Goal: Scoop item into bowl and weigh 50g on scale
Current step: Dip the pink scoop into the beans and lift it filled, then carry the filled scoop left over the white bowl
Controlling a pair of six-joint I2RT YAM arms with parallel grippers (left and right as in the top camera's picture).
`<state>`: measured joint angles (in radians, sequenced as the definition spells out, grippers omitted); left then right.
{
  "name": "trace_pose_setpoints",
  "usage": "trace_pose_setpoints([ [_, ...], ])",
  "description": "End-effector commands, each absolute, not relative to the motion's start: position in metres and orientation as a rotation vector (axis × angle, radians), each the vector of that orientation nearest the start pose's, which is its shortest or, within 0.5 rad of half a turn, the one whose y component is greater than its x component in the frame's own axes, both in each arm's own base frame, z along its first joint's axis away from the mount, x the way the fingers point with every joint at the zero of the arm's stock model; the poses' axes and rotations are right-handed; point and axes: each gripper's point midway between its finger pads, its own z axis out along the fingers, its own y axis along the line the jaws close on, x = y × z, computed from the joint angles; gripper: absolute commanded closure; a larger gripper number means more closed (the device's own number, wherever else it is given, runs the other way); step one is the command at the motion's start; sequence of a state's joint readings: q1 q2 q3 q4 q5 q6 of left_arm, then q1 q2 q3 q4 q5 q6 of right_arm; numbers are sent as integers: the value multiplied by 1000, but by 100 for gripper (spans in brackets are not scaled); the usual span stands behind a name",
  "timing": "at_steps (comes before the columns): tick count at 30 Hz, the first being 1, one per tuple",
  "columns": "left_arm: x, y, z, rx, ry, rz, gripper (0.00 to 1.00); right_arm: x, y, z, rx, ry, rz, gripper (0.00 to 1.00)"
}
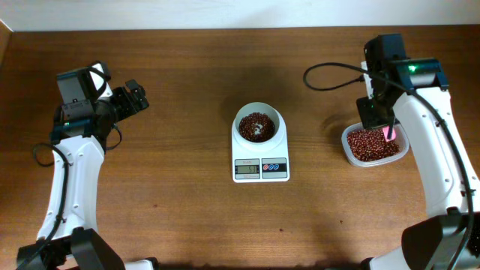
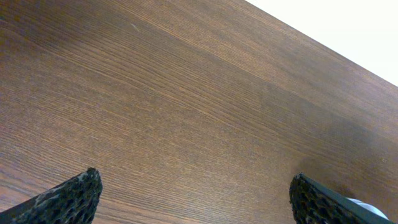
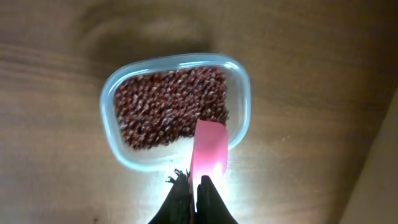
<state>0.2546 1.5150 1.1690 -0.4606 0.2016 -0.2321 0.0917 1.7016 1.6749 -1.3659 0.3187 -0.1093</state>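
Note:
Small dark red-brown beans [image 1: 257, 126] lie in the round white bowl [image 1: 259, 113], which stands on the white scale [image 1: 260, 166] at the table's middle. More beans [image 3: 169, 107] fill a clear plastic tub [image 1: 374, 146] at the right. My right gripper [image 3: 194, 180] hangs over the tub's far rim, shut on a pink scoop [image 3: 209, 152] whose blade reaches the edge of the beans. In the overhead view the scoop [image 1: 388, 133] shows as a pink spot by the tub. My left gripper [image 2: 193, 196] is open over bare wood at the far left, nothing between its fingers.
A black cable [image 1: 334, 75] loops in the air to the left of the right arm. The table's wooden top [image 1: 172, 187] meets a white wall at the back edge.

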Motion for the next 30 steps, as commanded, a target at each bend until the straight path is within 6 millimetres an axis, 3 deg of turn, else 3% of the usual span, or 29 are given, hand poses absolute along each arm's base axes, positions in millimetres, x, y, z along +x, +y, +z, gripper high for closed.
trace_pose_setpoints([
  [1, 421, 77, 181, -491, 2304, -221, 1, 360, 2, 239, -229, 2813, -273, 96],
  [4, 421, 77, 181, -491, 2304, -221, 1, 372, 47, 288, -297, 2667, -17, 96],
  [8, 421, 77, 181, -491, 2304, -221, 1, 373, 128, 291, -553, 2573, 106, 96],
  [10, 421, 77, 181, -491, 2304, -221, 1, 377, 183, 281, -702, 2509, 154, 96],
  [12, 421, 77, 181, -491, 2304, -221, 1, 378, 226, 261, -845, 2483, 164, 96],
  [15, 421, 77, 181, -491, 2304, -221, 1, 378, 259, 221, -1057, 2467, 32, 96],
  [18, 421, 77, 181, -491, 2304, -221, 1, 384, 271, 190, -1187, 2444, -134, 96],
  [22, 421, 77, 181, -491, 2304, -221, 1, 387, 274, 149, -1239, 2516, -180, 96],
  [24, 421, 77, 181, -491, 2304, -221, 1, 390, 272, 142, -1239, 2529, -191, 96],
  [26, 421, 77, 181, -491, 2304, -221, 1, 397, 259, 132, -1221, 2557, -263, 96],
  [30, 421, 77, 181, -491, 2304, -221, 1, 399, 241, 119, -1192, 2624, -247, 96],
])
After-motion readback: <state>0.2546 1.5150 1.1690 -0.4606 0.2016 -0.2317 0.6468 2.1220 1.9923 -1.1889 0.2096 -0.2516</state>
